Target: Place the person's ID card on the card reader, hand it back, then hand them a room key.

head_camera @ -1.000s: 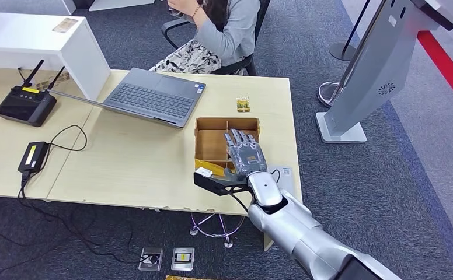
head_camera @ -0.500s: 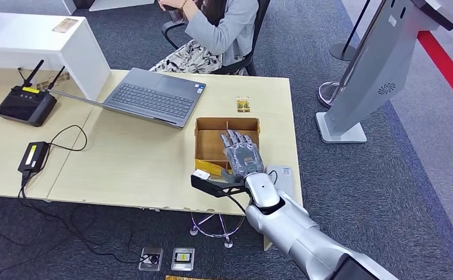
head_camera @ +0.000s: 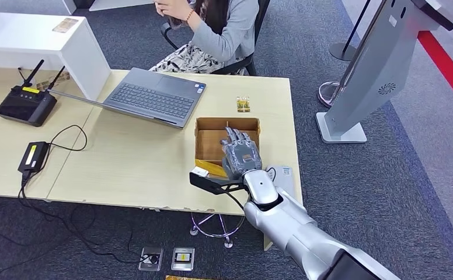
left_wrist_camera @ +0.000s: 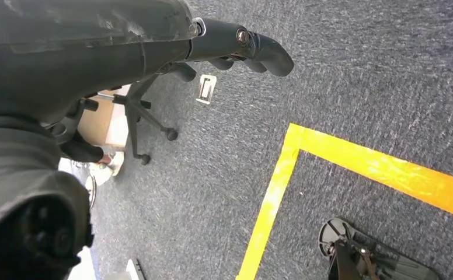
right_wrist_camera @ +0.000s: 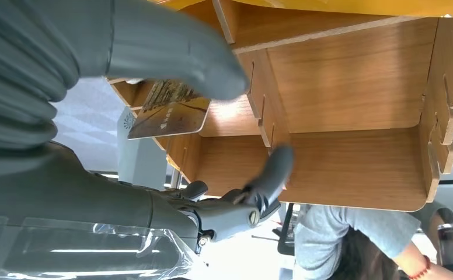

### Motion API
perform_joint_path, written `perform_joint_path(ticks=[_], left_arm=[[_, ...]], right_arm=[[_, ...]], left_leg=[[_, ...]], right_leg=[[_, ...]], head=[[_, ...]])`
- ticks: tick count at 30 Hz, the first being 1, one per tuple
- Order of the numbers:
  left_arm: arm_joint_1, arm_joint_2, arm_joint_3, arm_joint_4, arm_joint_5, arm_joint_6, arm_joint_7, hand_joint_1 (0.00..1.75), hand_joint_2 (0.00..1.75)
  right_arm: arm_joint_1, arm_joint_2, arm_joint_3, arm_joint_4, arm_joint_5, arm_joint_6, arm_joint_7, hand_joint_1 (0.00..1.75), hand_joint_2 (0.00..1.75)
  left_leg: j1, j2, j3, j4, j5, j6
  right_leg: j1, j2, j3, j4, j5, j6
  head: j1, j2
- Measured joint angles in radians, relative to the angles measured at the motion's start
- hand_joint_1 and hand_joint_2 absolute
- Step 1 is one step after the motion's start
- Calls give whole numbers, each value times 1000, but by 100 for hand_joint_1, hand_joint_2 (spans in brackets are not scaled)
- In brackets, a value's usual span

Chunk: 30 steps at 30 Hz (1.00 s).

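Observation:
My right hand (head_camera: 241,154) reaches into the wooden divider box (head_camera: 209,124) at the desk's near right, fingers half curled and pointing away from me. In the right wrist view the thumb (right_wrist_camera: 171,52) and a dark finger (right_wrist_camera: 272,168) stand apart inside a compartment (right_wrist_camera: 352,169). A gold-brown card (right_wrist_camera: 168,108) leans there just beside the thumb. Yellow tape runs along the box's near edge. The grey card reader (head_camera: 282,173) sits right of my wrist. Another small gold card (head_camera: 243,104) lies on the desk beyond the box. My left hand (left_wrist_camera: 236,44) hangs over the carpet holding nothing.
A seated person (head_camera: 227,29) faces the far edge of the desk, hands raised near the head. An open laptop (head_camera: 154,96) lies left of the box. A black controller (head_camera: 25,105), a power brick (head_camera: 32,156) and a white kiosk (head_camera: 376,70) stand around.
My right hand has slid slightly forward and left, deeper into the box. The person's hands have shifted near the head.

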Motion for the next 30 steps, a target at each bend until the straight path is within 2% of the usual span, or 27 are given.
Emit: perform_joint_path(ticks=[1,2,16,30], left_arm=[[0,-1,-1,0,0,4,5,0,0],[0,-2,-1,0,0,8,10,0,0],[0,-9,-3,0,-4,36,43,0,0],[0,-12,-4,0,-8,46,61,0,0]], right_arm=[[-1,2,0,3,0,-1,-2,25,175],[-3,4,0,7,-1,-2,-4,2,175],[-23,30,0,64,-28,-16,-41,0,175],[-36,30,0,100,-45,-18,-31,0,175]], left_leg=[[0,0,0,0,0,0],[0,0,0,0,0,0],[0,0,0,0,0,0],[0,0,0,0,0,0]], right_leg=[[0,0,0,0,0,0],[0,0,0,0,0,0],[0,0,0,0,0,0],[0,0,0,0,0,0]], head=[[0,0],[0,0],[0,0],[0,0]])
